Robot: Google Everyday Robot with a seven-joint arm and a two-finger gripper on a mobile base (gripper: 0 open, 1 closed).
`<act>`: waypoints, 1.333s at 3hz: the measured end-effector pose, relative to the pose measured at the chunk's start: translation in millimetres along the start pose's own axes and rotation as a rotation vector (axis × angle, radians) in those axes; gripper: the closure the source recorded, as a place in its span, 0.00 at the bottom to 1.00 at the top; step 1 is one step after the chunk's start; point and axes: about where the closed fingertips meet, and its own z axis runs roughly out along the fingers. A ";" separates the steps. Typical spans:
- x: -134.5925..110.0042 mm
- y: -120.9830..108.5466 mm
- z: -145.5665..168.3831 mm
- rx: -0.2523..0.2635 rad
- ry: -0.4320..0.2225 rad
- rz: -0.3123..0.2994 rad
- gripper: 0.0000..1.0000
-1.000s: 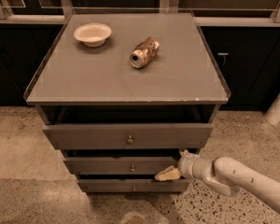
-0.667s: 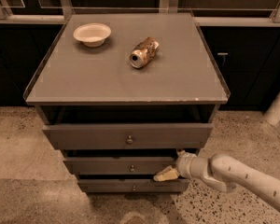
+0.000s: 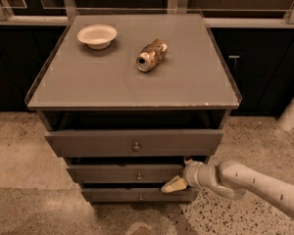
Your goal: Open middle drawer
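Against the earlier frames, the end effector (image 3: 171,185) had crept a little to the left along the cabinet's front, and the wrist behind it had shifted left by about the same small amount. The middle drawer (image 3: 112,174) showed no visible change in how far it stood out. The bowl (image 3: 97,35) and the can (image 3: 151,55) lay on the counter (image 3: 196,82) exactly as before.

The arm (image 3: 257,182) entered from the lower right corner and ran low and nearly level toward the left, its pale forearm rising slightly to a rounded wrist just right of the drawer stack. From the wrist the tan end effector pointed left and a little downward. Its tip lay over the right lower edge of the middle drawer's front, at the dark gap above the lowest drawer (image 3: 117,195), and to the right of the middle drawer's knob (image 3: 138,176), apart from it. The end effector was open; whether it touched the front could not be told.

The middle drawer sat second of three in the grey cabinet, below the top drawer (image 3: 88,143), with dark gaps above and below it. The white bowl stood at the counter's far left, and the crushed can lay on its side right of it, near the centre.
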 end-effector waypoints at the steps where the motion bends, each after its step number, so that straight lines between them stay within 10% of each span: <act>1: -2.3 0.7 -1.6 -0.004 0.004 -0.004 0.00; 4: 24.1 88.8 -55.6 -0.331 0.240 -0.044 0.00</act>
